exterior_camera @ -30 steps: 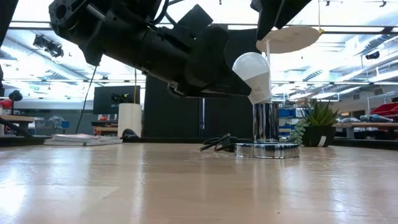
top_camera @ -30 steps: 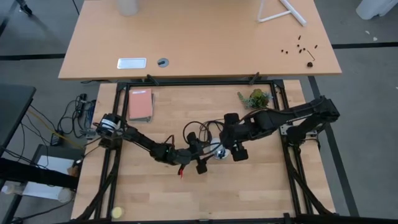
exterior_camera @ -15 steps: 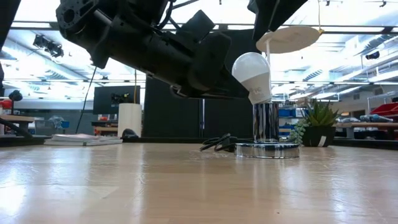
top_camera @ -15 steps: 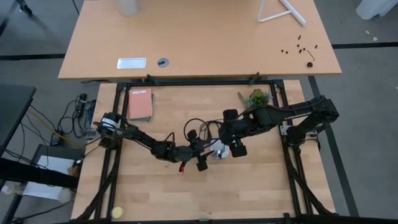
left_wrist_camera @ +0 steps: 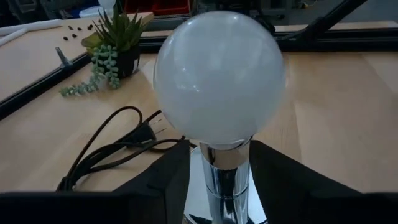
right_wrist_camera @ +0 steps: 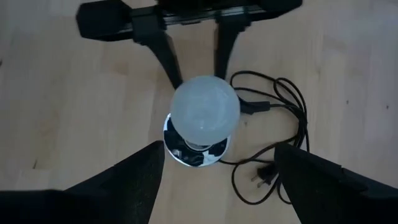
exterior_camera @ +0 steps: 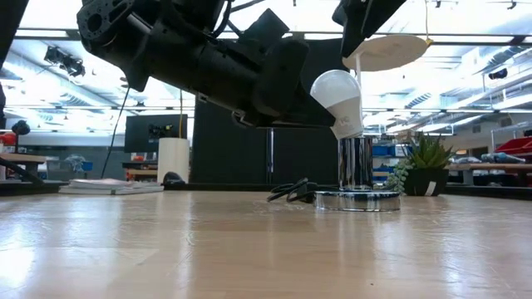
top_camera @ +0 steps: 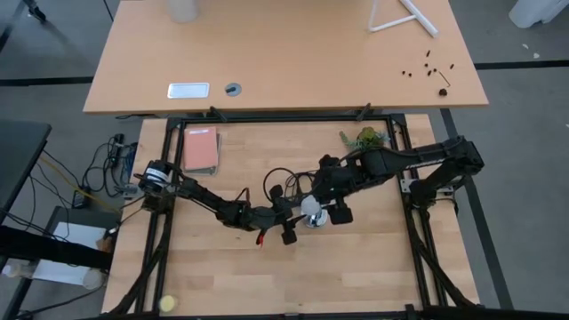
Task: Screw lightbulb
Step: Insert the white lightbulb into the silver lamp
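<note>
The lightbulb (exterior_camera: 337, 100) sits with its screw end at the mouth of the chrome socket (exterior_camera: 356, 166), in the middle of the desk (top_camera: 356, 276). In the low view it leans to one side instead of standing straight, so it looks seated but not yet threaded.

The left hand (left_wrist_camera: 219, 180) reaches in low around the bulb's narrow lower part, just above the socket's stem. I cannot tell whether it has clamped the bulb or only brackets it. The right hand (right_wrist_camera: 214, 152) hangs above the bulb, released and spread wide, grasping nothing.

The step in hand seems to be taking hold of the bulb. To do it well, the left hand should hold the bulb's lower part firmly so it cannot tip or slide off the socket. The right hand should come straight down, centred, and close on the widest part of the globe. It would be wise to right the lean first, since turning a tilted bulb risks cross-threading or tipping it off. After that, light downward pressure and short turns should serve.

The black cord (left_wrist_camera: 112, 149) lies looped on the pale wooden desk just beside the base, clear of the stem. A small potted succulent (exterior_camera: 424, 162) stands near the far edge and a pink book (top_camera: 201, 148) lies well apart. Beyond is a workshop with bright ceiling lights.
</note>
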### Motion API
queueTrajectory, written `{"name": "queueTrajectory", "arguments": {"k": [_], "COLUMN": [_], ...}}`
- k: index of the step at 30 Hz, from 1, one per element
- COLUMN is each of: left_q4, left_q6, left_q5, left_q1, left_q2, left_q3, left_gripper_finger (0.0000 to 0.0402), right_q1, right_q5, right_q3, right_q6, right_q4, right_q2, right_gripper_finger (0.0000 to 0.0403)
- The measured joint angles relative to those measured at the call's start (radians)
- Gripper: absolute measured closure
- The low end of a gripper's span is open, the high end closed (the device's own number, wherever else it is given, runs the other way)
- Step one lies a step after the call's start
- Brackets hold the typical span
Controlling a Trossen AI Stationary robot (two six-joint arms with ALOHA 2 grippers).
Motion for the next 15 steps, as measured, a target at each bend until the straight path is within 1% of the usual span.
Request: {"name": "queueTrajectory", "arguments": {"k": [4,15], "left_q4": [0.009,0.044], "left_q6": [0.002,0.023], "left_q5": [0.002,0.002], "left_q1": [0.000,0.000], "left_q2": [0.000,0.000], "left_q3": [0.000,0.000], "left_gripper_finger": [0.0240,0.0241], "right_q1": [0.000,0.000], "right_q5": [0.000,0.000], "right_q3": [0.000,0.000], "right_q6": [-0.002,0.021], "right_q4": [0.001,0.000], "right_q2": [0.000,0.000], "right_gripper_finger": [0.0090,0.0089]}}
